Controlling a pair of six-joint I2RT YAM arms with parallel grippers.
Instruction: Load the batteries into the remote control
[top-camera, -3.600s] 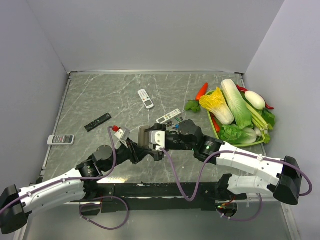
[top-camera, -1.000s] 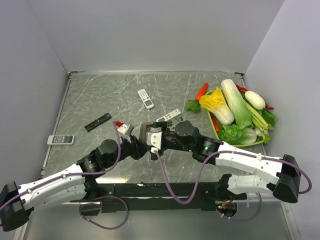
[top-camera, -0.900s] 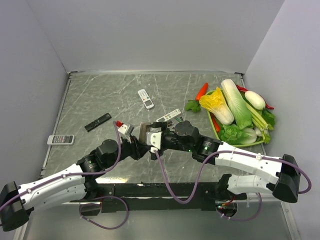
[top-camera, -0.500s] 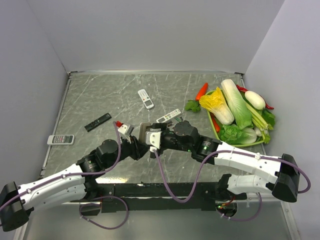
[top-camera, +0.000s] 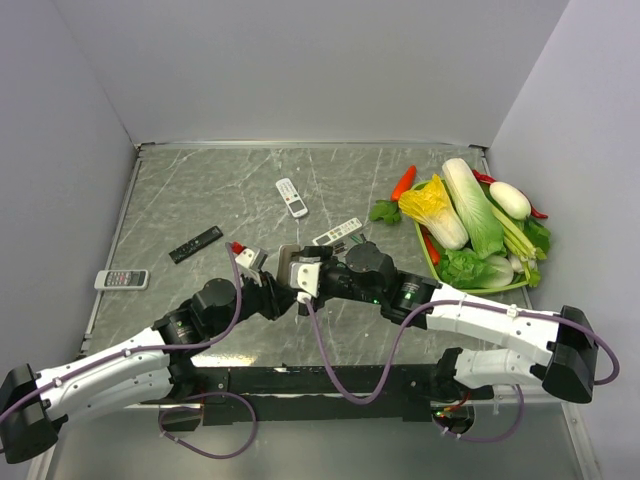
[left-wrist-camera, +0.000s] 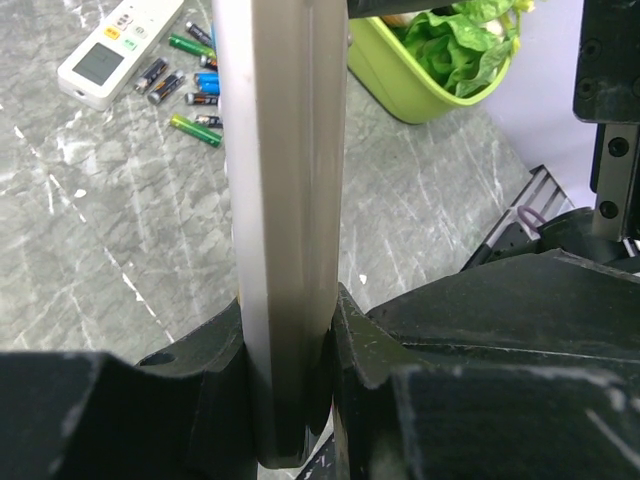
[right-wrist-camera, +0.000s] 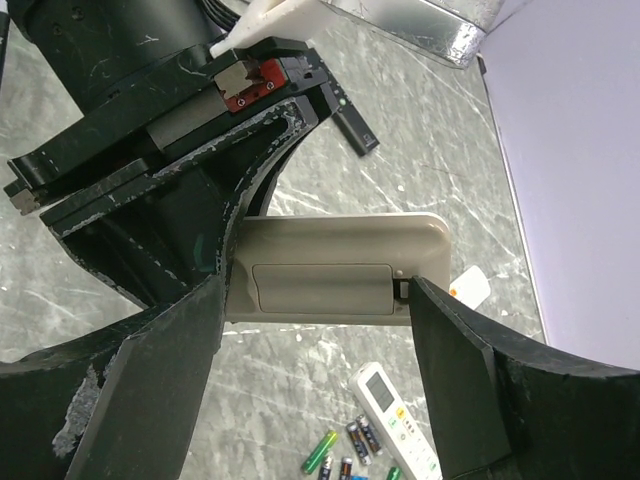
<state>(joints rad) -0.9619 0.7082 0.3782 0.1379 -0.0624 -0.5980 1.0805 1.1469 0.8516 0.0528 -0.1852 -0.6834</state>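
Observation:
The remote control (right-wrist-camera: 340, 275) is held off the table with its grey-beige back and closed battery cover (right-wrist-camera: 320, 290) facing my right wrist camera. My left gripper (left-wrist-camera: 290, 330) is shut on the remote's two faces at one end; the remote (left-wrist-camera: 285, 200) shows edge-on there. My right gripper (right-wrist-camera: 315, 300) stands open across the cover. One of its fingertips (right-wrist-camera: 425, 300) touches the notch at the cover's end. From above, both grippers meet at the remote (top-camera: 288, 258) in the table's middle. The batteries (left-wrist-camera: 190, 90) lie loose on the table beyond it, also seen under the right wrist (right-wrist-camera: 345, 450).
A long white remote (top-camera: 337, 233) lies beside the batteries. A small white remote (top-camera: 291, 197), a black remote (top-camera: 194, 244) and a grey one (top-camera: 121, 279) lie farther back and left. A green tray (top-camera: 480, 287) of vegetables sits at the right, with a red chilli (top-camera: 402, 182) beside it.
My right gripper has shifted slightly over the remote's back and its jaws have narrowed a little. The left gripper keeps the remote where it was.

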